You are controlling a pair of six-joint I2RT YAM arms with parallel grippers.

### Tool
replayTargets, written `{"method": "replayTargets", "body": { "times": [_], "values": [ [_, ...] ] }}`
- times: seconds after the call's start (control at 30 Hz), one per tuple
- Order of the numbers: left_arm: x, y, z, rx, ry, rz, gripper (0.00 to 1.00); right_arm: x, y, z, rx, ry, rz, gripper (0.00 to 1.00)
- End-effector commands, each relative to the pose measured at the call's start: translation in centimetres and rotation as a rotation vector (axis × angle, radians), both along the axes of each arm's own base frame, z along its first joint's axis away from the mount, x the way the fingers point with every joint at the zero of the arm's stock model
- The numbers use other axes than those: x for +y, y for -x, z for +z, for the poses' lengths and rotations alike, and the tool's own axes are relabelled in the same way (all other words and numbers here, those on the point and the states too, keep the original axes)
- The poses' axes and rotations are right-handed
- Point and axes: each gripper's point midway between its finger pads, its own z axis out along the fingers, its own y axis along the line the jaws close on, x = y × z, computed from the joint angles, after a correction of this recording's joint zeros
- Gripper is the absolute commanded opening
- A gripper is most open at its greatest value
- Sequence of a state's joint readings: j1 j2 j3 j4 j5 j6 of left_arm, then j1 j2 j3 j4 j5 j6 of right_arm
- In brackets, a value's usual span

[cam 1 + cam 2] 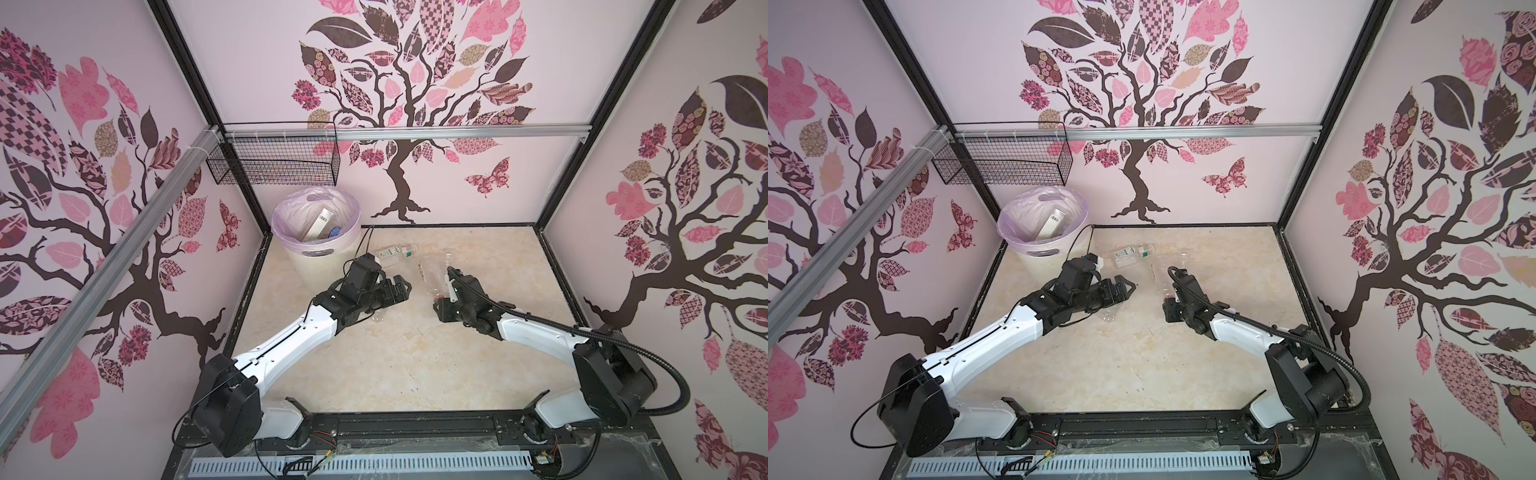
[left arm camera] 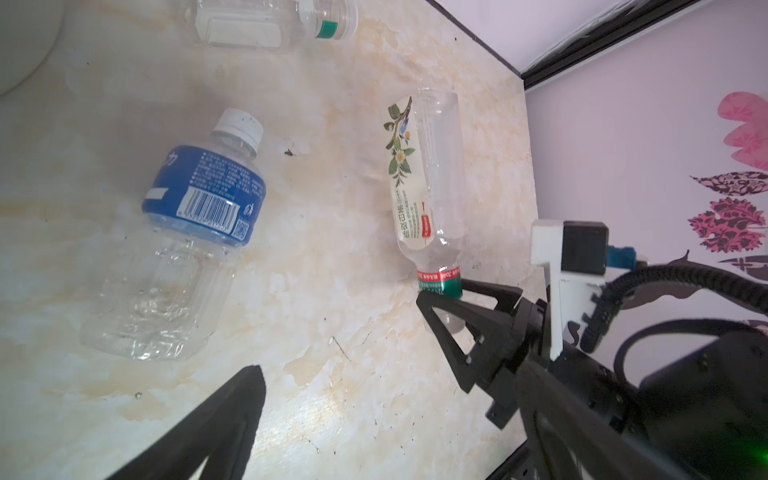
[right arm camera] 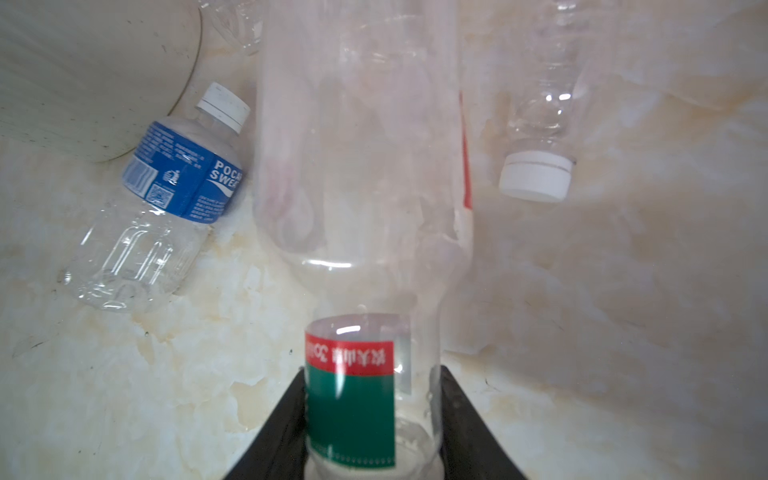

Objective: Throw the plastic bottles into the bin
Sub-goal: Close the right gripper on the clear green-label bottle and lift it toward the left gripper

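Marble-look tabletop (image 1: 395,365): bin (image 1: 305,268), blue-label bottle (image 2: 178,232) (lying flat).

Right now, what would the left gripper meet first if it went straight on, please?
Probably the bottle held by the right gripper. The left gripper points towards it across the table, though depth is unclear and it may reach the table first.

So the right gripper (image 1: 439,303) has a clear bottle (image 1: 432,278) by the neck. A green-labelled bottle (image 1: 395,252) lies near the bin (image 1: 303,268).
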State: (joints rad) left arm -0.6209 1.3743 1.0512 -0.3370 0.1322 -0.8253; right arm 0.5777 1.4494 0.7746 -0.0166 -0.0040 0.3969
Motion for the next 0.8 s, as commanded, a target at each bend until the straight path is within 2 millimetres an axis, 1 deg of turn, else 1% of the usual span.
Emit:
{"method": "replayTargets", "body": {
  "times": [0.0, 0.13, 0.3, 0.5, 0.63, 0.77],
  "values": [
    [-0.7, -2.0, 2.8, -0.065, 0.028, -0.008, 0.98, 1.1, 1.0, 2.7, -0.025, -0.059, 0.035, 0.43],
    [-1.7, -3.6, 3.9, -0.086, 0.047, -0.019, 0.98, 2.6, 1.9, 5.1, -0.058, -0.091, 0.08, 0.43],
    [-2.6, -5.3, 4.3, -0.098, 0.053, -0.021, 0.98, 4.1, 2.7, 7.9, -0.079, -0.165, 0.122, 0.43],
    [-2.7, -7.4, 4.6, -0.095, 0.076, -0.013, 0.98, 4.7, 3.1, 10.7, -0.108, -0.227, 0.147, 0.42],
    [-3.2, -8.3, 4.9, -0.106, 0.083, -0.016, 0.98, 5.2, 3.4, 12.3, -0.129, -0.263, 0.175, 0.43],
    [-3.8, -8.8, 5.0, -0.107, 0.097, -0.024, 0.98, 5.8, 3.8, 13.1, -0.139, -0.29, 0.204, 0.42]
  ]
}}
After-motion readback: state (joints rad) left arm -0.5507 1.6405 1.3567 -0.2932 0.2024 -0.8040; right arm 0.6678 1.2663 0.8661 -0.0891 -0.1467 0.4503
